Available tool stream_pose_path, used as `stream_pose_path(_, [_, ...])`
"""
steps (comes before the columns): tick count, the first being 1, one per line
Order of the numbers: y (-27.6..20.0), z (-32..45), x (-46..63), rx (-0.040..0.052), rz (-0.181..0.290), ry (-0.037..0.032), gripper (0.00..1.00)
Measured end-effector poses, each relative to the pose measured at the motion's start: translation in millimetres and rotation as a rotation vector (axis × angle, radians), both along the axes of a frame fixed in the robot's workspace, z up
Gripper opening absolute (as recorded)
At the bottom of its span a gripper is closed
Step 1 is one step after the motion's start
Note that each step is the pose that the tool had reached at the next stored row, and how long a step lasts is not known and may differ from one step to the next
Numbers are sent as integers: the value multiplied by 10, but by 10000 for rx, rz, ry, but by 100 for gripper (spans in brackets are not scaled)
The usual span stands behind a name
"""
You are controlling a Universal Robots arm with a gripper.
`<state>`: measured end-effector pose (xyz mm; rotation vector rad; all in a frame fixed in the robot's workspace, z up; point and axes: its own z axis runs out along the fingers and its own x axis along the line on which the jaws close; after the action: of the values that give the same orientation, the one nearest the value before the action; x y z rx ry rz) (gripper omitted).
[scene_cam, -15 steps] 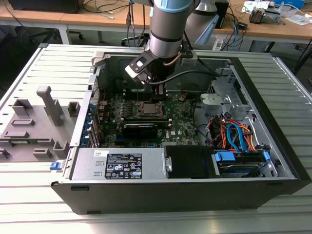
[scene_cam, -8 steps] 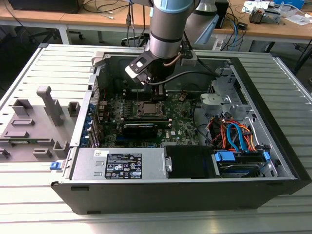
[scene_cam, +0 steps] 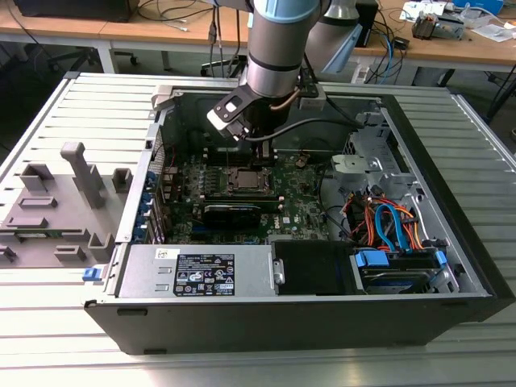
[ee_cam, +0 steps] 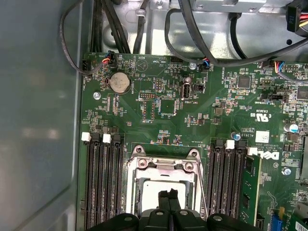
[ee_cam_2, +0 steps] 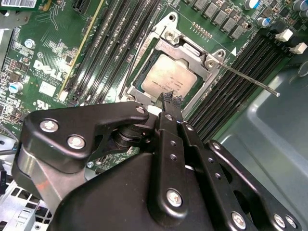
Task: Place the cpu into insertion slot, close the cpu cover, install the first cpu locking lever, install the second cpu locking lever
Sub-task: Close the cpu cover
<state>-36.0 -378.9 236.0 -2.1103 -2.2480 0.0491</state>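
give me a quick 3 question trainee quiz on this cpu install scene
1. True or false: the cpu shows through the window of the cpu cover.
2. The end effector hangs over: A the cpu, B the coin cell, C the drive cables.
3. Is the thin locking lever latched flat or sticking out free?
Key: 1 true; 2 A; 3 sticking out free.

A slatted grey metal table (scene_cam: 48,339) carries an open computer case (scene_cam: 282,322), which stands directly under the gripper (scene_cam: 260,157). A grey plastic fixture (scene_cam: 48,214) lies well apart from the gripper, toward the exterior view's left.
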Motion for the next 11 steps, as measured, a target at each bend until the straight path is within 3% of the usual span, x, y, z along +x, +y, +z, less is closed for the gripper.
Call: stream_pose_path(11, [0, -20, 0, 1, 0, 0, 11])
